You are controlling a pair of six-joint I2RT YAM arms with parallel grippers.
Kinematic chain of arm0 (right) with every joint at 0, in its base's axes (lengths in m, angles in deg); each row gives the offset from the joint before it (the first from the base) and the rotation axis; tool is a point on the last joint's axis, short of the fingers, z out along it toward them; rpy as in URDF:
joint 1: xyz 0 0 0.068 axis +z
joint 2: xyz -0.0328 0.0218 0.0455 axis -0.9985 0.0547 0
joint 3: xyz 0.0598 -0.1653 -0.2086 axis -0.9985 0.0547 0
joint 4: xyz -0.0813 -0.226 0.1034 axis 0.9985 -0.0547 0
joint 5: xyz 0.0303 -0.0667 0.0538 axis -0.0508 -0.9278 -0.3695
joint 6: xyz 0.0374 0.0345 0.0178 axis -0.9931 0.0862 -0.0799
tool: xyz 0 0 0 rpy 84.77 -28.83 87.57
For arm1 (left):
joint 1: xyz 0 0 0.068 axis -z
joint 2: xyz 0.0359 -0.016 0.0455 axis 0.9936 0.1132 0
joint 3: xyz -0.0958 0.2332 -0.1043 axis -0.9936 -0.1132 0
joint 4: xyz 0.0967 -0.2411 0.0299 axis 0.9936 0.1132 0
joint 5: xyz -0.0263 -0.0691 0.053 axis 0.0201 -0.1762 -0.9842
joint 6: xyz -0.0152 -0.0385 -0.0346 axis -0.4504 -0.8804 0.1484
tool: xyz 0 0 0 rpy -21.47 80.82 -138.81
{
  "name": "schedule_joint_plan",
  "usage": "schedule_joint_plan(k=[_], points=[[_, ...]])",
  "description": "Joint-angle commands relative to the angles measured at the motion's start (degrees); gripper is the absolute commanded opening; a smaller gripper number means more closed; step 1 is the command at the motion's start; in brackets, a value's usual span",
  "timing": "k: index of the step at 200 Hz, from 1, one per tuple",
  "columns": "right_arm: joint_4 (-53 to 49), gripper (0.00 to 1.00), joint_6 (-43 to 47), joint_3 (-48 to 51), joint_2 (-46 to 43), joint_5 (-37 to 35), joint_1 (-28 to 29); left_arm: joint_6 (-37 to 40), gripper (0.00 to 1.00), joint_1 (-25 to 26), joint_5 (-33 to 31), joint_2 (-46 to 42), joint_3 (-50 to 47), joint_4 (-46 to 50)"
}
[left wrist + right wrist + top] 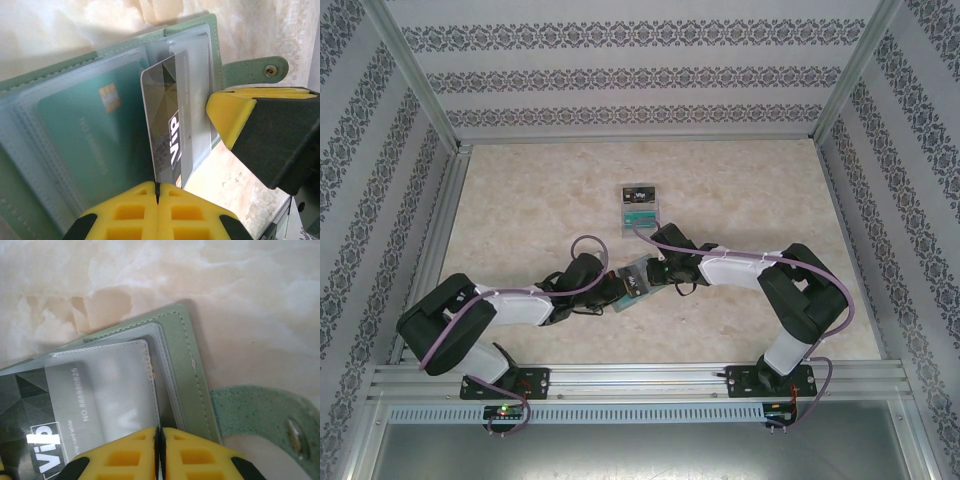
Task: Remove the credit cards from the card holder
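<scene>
Left end effector [157, 187] clamps the black card [167, 130], whose long axis points straight back at it; right end effector [160, 432] pins the holder [192, 360].

My top camera looks down from above and behind my bases, far enough to take in the whole table [520, 200]. My two wrist cameras peer from very close at the open card holder [215, 50]; both share its black VIP card [167, 125] and tab [255, 70]
</scene>
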Motion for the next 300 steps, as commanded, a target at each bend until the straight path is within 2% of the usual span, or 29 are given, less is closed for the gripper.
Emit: schedule_joint_plan(k=[1, 76, 128, 165, 194, 204, 217, 239, 276, 300], points=[[-1.9, 0.14, 0.2, 0.5, 2.1, -0.9, -0.8, 1.3, 0.00, -0.8, -0.1, -2.3, -0.9, 2.9], [-0.9, 0.14, 0.4, 1.5, -0.6, -1.1, -0.9, 3.1, 0.00, -0.8, -1.3, -13.5, -1.9, 12.1], [-1.7, 0.15, 0.9, 2.8, -8.7, -2.2, -1.1, 6.0, 0.00, -0.8, -3.5, -22.4, -0.4, 23.9], [-3.4, 0.18, 2.3, 4.6, -18.5, -4.5, -1.5, 14.4, 0.00, -0.8, -7.6, -26.3, 6.0, 36.8], [-4.1, 0.23, 3.4, 7.7, -27.3, -7.4, -2.4, 24.4, 0.00, -0.7, -10.3, -24.2, 14.5, 45.3], [-3.9, 0.27, 3.8, 9.2, -30.4, -8.6, -2.8, 28.0, 0.00, -0.6, -11.7, -22.5, 17.8, 48.3], [-2.8, 0.45, 4.1, 11.7, -34.6, -9.9, -3.3, 32.9, 0.00, -0.6, -13.7, -20.1, 21.9, 51.2], [-0.9, 0.63, 4.3, 15.9, -41.1, -11.3, -4.2, 40.7, 0.00, -0.4, -17.4, -15.9, 28.2, 54.1], [0.5, 0.96, 4.1, 20.6, -49.5, -13.1, -5.1, 55.5, 0.00, 0.1, -23.4, -10.8, 35.5, 50.9], [1.1, 0.98, 3.3, 22.1, -52.1, -13.6, -5.5, 66.9, 0.00, 0.1, -25.2, -6.0, 40.3, 49.5]])
